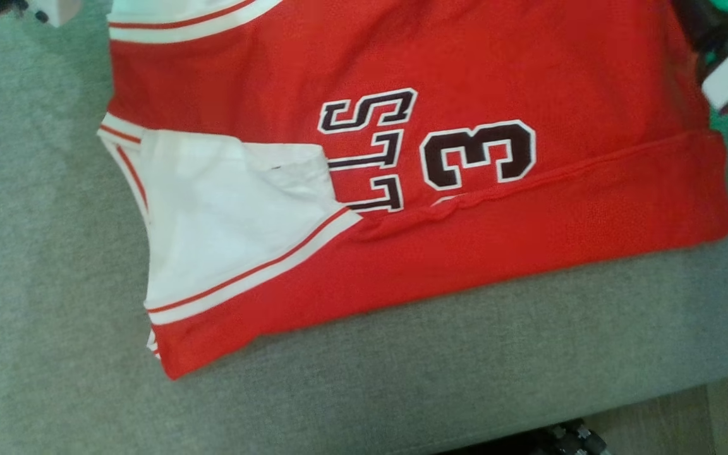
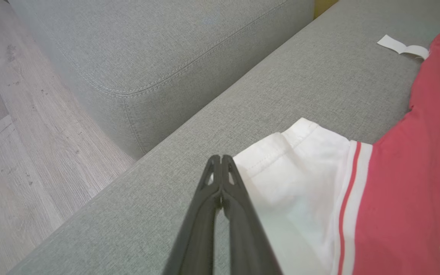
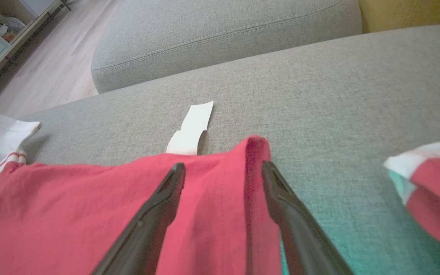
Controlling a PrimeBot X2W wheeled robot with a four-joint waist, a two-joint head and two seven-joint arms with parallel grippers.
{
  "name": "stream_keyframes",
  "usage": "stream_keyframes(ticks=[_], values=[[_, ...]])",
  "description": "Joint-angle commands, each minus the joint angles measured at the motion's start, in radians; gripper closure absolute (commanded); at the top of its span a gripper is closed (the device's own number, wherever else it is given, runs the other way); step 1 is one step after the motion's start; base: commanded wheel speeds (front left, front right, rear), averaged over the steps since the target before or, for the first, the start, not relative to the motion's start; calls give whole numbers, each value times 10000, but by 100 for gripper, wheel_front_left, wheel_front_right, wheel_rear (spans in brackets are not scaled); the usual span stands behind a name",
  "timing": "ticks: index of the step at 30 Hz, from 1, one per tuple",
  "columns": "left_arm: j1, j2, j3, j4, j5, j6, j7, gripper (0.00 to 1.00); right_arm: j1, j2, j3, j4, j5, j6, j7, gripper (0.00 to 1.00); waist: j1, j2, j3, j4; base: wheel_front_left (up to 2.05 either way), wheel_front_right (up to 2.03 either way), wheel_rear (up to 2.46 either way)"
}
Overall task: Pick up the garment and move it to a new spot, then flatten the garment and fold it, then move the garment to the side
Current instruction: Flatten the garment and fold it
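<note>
Lettering on the red jersey is half buried under a folded hem; the jersey's top runs off the head view. It lies on a grey woven sofa seat. Left gripper is pressed shut at the stitched cuff of the white sleeve; any pinched cloth is unclear. Right gripper gapes wide over the jersey's red edge, empty, near a curled white tag.

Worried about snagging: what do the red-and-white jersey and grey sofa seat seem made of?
Red-and-white jersey: probably soft matte knit cotton, judging by stitched hems and gentle creases. Grey sofa seat: matte woven upholstery fabric; flecked weave shows.
</note>
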Motion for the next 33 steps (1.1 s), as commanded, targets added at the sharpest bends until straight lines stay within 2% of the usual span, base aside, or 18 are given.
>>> stream_keyframes(ticks=[1,9,10,12,15,16,23,33], values=[[-669,345,348,-184,-64,18,-100,100,-63,-152,29,-40,200,65,83,0,0,0,46,96,0,0,0],[-1143,197,-328,48,-412,18,-547,100,-1012,-106,560,881,693,65,179,0,0,0,158,411,0,0,0],[-1188,200,-408,74,-449,18,-601,100,-1094,-124,630,948,715,65,144,5,0,0,170,438,0,0,0],[-1270,214,-569,124,-511,18,-712,100,-1229,-157,769,1072,774,65,73,24,0,0,186,480,0,0,0],[-1391,234,-803,197,-597,18,-898,100,-1403,-228,953,1229,871,65,-71,76,0,0,202,527,0,0,0],[-1439,239,-884,219,-595,18,-975,100,-1456,-258,1009,1267,888,65,-154,100,0,0,204,539,0,0,0],[-1777,325,-1315,263,-367,18,-1827,100,-1765,-448,1344,1360,1021,65,-691,100,0,0,143,535,0,0,0],[-2247,296,-1634,800,176,18,-4280,100,-1894,-1130,1543,1227,1663,65,-1522,100,0,0,-289,572,0,0,0]])
